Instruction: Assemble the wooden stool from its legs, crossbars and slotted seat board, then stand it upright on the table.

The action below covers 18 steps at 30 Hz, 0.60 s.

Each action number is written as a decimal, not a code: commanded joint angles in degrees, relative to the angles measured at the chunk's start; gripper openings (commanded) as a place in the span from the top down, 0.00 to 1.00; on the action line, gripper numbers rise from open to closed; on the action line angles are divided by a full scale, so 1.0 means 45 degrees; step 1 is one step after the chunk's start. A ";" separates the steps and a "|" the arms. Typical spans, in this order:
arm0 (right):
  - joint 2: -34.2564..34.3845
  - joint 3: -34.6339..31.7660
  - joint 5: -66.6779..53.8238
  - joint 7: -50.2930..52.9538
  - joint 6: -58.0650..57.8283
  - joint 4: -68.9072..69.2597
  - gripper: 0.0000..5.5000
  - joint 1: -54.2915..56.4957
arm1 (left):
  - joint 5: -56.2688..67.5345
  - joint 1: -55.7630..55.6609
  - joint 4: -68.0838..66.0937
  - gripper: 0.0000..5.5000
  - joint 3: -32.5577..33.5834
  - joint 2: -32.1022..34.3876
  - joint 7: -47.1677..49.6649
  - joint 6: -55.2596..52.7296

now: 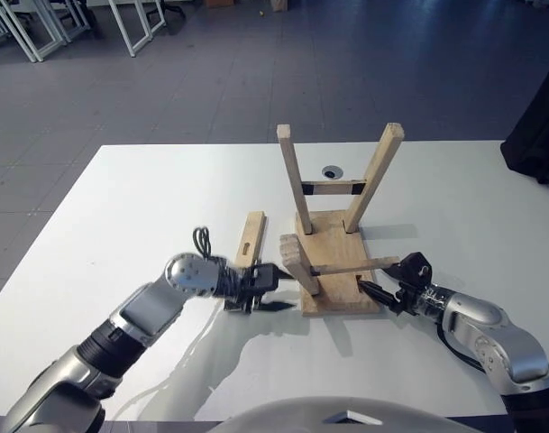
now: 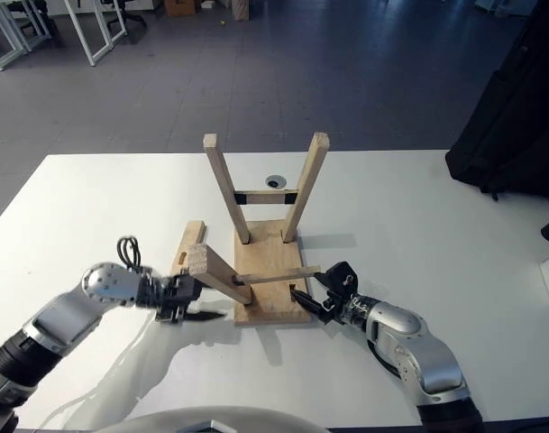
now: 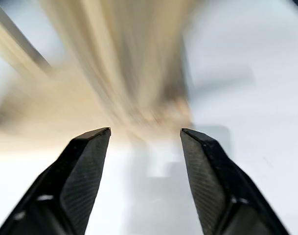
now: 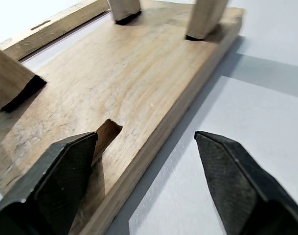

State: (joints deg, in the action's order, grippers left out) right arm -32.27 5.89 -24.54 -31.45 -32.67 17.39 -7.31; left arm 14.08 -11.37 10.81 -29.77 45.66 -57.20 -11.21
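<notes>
The slotted seat board (image 1: 333, 248) lies flat on the white table (image 1: 148, 207). Two legs (image 1: 289, 176) (image 1: 375, 176) stand upright in its far slots, joined by a light crossbar (image 1: 331, 188) with black ends. A third leg (image 1: 298, 262) leans in the near left slot, and a thin crossbar (image 1: 355, 267) runs from it to the right. A loose leg (image 1: 250, 239) lies left of the board. My left gripper (image 1: 272, 293) is open at the board's near left corner, facing blurred wood (image 3: 134, 63). My right gripper (image 4: 146, 136) is open, straddling the board's near right edge beside an empty slot (image 4: 108, 133).
A round cable hole (image 1: 333, 171) sits in the table behind the stool. A black bag (image 1: 535, 126) hangs past the table's right side. The table's far left corner and far right are bare. White frames (image 1: 40, 27) stand on the floor far behind.
</notes>
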 commanded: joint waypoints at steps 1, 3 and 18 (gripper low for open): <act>0.0033 0.0206 0.0446 0.0121 -0.0385 -0.0124 0.34 -0.0346 | -0.0124 -0.0232 0.0803 0.39 0.0820 0.0617 -0.0570 -0.0759; 0.0071 0.0204 0.0479 0.0142 -0.0371 -0.0054 0.34 -0.0508 | -0.0112 0.0164 0.1306 0.34 0.1459 0.1151 -0.0548 -0.1197; 0.0916 0.0283 0.0310 0.0816 -0.0585 0.0731 0.34 -0.1553 | -0.2038 0.4972 0.7044 0.28 0.4978 -0.7246 1.2348 -1.0553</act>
State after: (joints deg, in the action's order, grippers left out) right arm -27.81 6.16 -24.45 -28.14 -32.64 22.05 -13.51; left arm 4.68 9.73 41.98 -7.04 13.90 -1.87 -55.67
